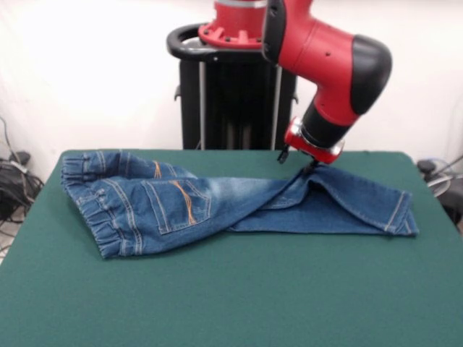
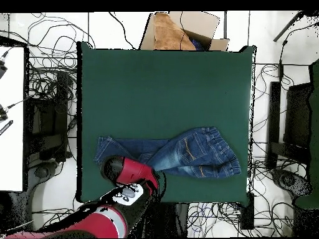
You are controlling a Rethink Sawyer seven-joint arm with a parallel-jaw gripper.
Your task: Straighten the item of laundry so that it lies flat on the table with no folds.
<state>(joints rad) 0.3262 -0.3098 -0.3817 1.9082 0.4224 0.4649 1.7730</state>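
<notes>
One twisted jeans, table.

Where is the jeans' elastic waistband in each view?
Front view: the waistband is at the picture's left, nearer the camera than the hand.
Overhead view: the waistband is at the right, far from the arm.
Shared landmark: the orange pocket stitching beside it.

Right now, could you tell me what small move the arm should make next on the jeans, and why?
Probably a short drag away from the waistband, along the table. The end effector sits at the far edge of the jeans, where the legs lie twisted over each other. The waistband end looks bunched and folded, so pulling the legs outward could draw the folds flat. Whether it grips the cloth cannot be told.
</notes>
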